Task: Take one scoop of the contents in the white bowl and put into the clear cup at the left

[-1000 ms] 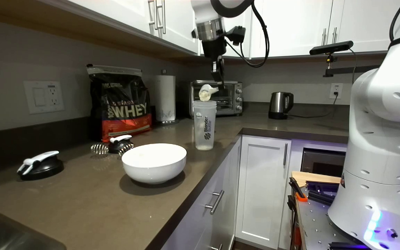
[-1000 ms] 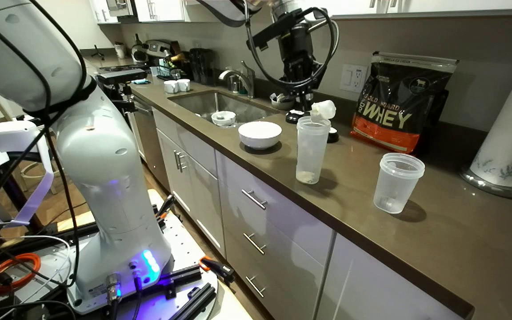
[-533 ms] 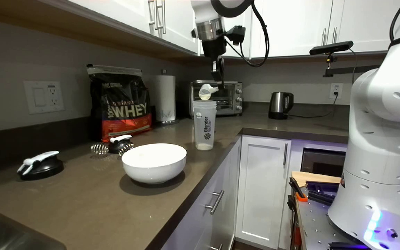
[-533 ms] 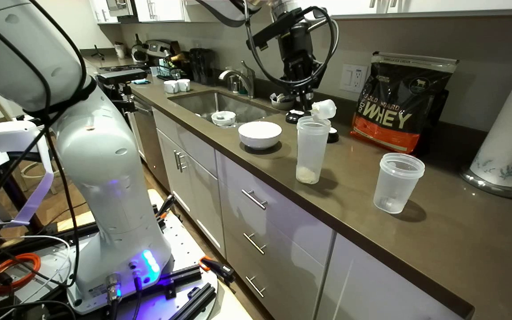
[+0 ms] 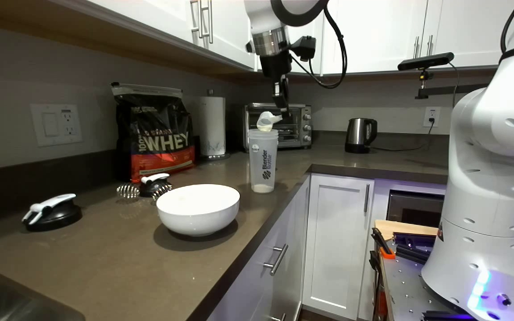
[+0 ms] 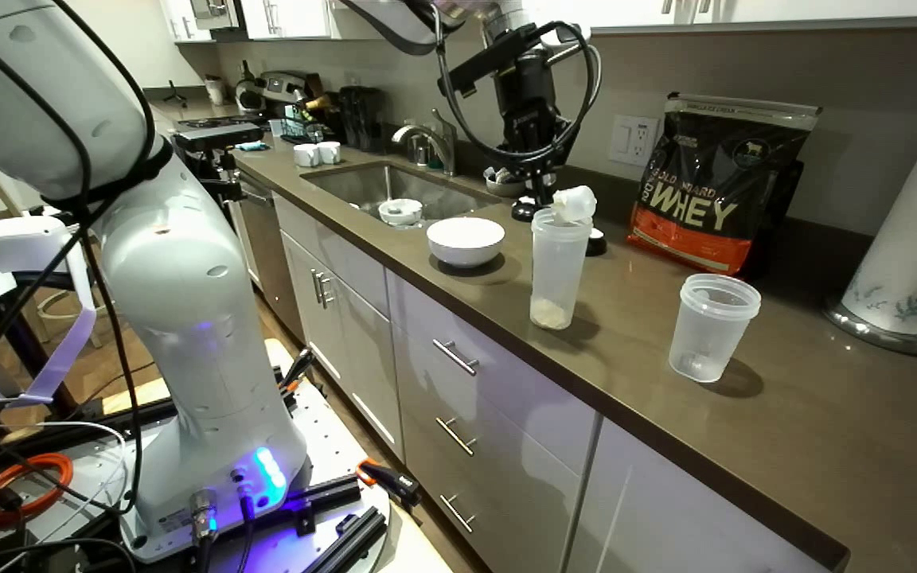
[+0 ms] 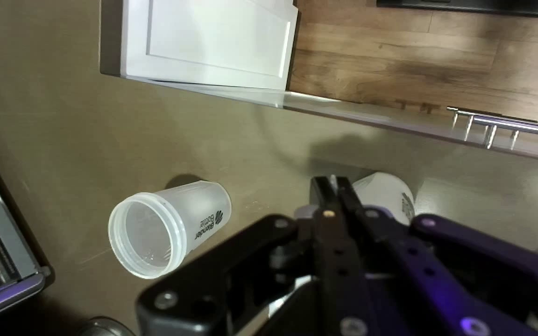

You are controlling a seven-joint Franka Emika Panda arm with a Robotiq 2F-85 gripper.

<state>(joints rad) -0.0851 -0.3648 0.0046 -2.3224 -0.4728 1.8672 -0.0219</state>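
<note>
My gripper (image 5: 286, 111) is shut on the thin handle of a white scoop (image 6: 575, 203), held just above the clear cup. The scoop is tipped with its mouth down, and some cream powder shows at that mouth. The clear cup (image 6: 558, 270) stands upright with powder (image 6: 550, 313) at its bottom. In the wrist view my fingertips (image 7: 322, 189) pinch the pale handle, and the gripper partly covers this cup (image 7: 388, 193). Nearer the sink is the white bowl (image 5: 198, 218); the contents inside barely stand out from its white wall.
Another clear cup (image 6: 712, 330) stands to one side, also seen in the wrist view. A whey bag (image 5: 156, 133), black lids (image 5: 56, 216), and a paper-towel roll (image 5: 212, 125) lie along the wall. Upper cabinets (image 5: 230, 31) hang close to the arm. The counter edge is near the cup.
The scoop has turned further mouth-down over the cup, and less powder shows in it. The powder at the cup's bottom has grown. Lately the gripper and scoop have dropped slightly.
</note>
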